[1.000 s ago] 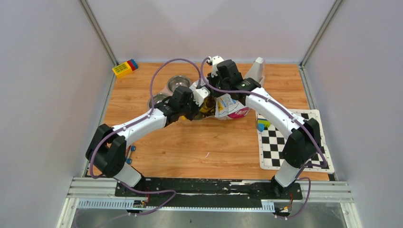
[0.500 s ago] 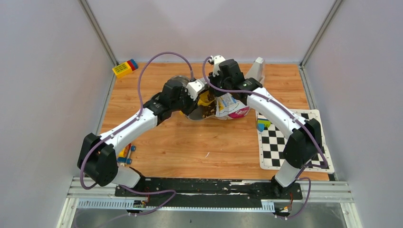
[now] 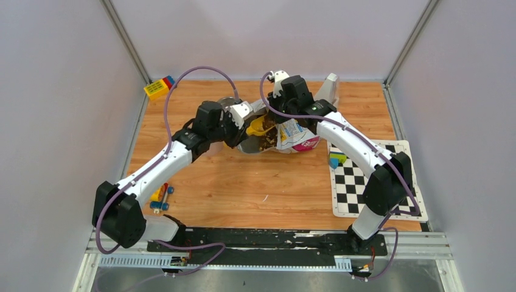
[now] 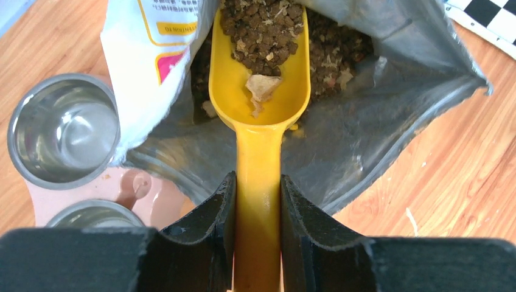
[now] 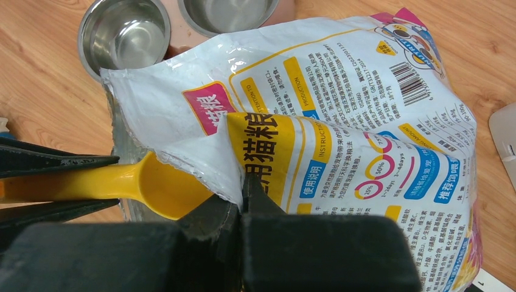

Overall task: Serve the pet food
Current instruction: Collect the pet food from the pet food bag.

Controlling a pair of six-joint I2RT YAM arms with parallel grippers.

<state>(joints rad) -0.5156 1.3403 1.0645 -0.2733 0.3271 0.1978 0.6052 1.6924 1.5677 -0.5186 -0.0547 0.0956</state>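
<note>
**Scoop loaded inside the open bag**

The left gripper [image 4: 257, 201], jaws partly apart, clamps the yellow scoop [image 4: 260, 109] by its handle. Pet food [image 4: 263, 27] fills the scoop's front, inside the bag [image 5: 365, 121] at the table's far middle. The right gripper [image 5: 242, 193], fully closed, pinches the bag's lip.

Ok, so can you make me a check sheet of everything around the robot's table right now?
Surface: wooden table, a few pale specks on it.
Job's things: pet food lies in the open bag and in the yellow scoop; both steel cups of the pink bowl look empty.
Clutter: toy blocks in the far left corner; small toy by the left arm's base; checkerboard mat carrying small blocks.
Claws: left claw shut on the scoop's handle; right claw shut on the bag's edge.
Cables: purple cable looping over each arm; no snag seen.
Surroundings: grey walls on three sides.
</note>
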